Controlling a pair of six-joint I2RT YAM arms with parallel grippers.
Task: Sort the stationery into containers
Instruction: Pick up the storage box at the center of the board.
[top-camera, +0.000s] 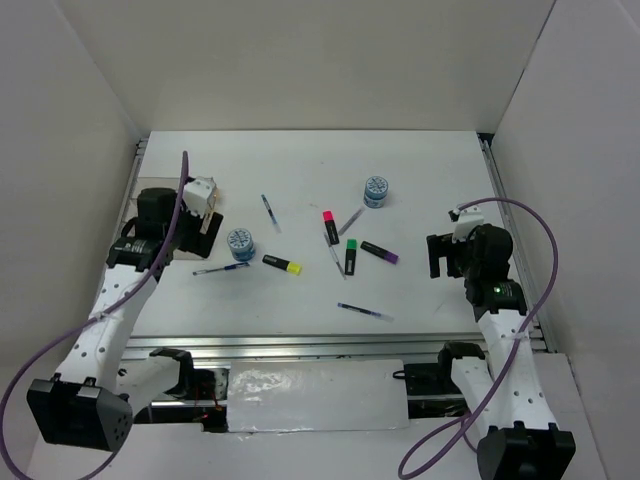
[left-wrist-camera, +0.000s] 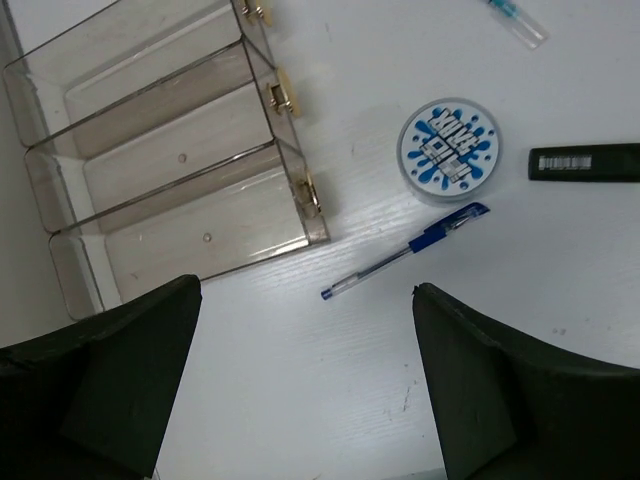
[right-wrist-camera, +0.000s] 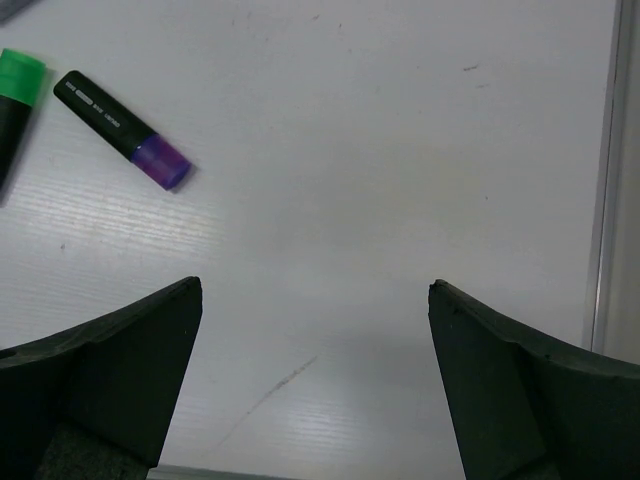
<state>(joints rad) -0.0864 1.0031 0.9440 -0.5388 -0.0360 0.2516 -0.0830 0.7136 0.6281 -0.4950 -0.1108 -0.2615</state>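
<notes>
Blue pen (left-wrist-camera: 405, 250) lay near the organizer box (left-wrist-camera: 190, 160); left fingers (left-wrist-camera: 120, 370) and right fingers (right-wrist-camera: 110, 370) gaped wide, empty; a square mid-barrel pinch looked best.

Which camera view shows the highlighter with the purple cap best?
The right wrist view: there the purple-capped highlighter lies large and whole, with its cap and printed label clear. The top view shows this purple-capped highlighter only small, just right of the green-capped highlighter. The left wrist view does not show it.
</notes>
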